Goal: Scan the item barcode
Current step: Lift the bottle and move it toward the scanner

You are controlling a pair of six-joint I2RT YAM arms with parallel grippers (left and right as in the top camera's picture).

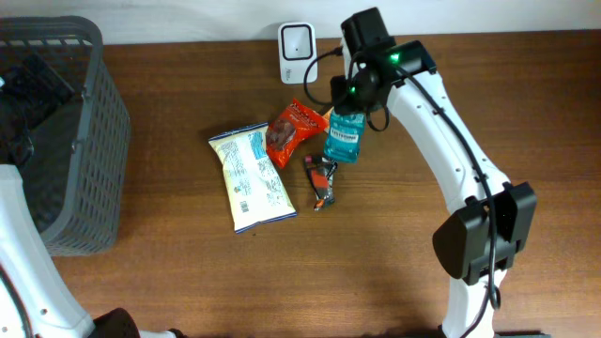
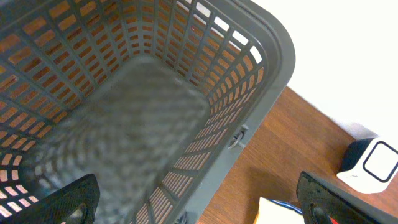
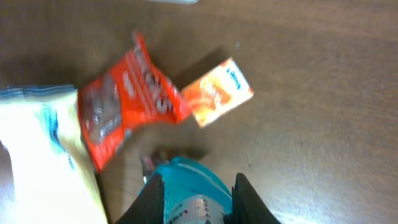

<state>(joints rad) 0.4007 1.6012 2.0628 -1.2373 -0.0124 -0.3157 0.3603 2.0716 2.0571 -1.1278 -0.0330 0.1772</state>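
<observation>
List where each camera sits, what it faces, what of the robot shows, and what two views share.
Overhead: above the table, looking down at basket, scanner, white bag; left arm and right arm show.
Left wrist: over the basket, looking into it; left pincer open, fingertips at the bottom corners.
Right wrist: facing down at the table; right pincer shut on the teal bottle.
Shared: the red packet shows in overhead and right wrist.

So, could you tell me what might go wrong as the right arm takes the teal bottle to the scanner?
The right gripper seems to pinch the teal bottle near one end, so it may tilt or slip on the way to the scanner. The red packet lies right beside it and could get dragged along. No barcode is visible, so it may face away from the scanner.
</observation>
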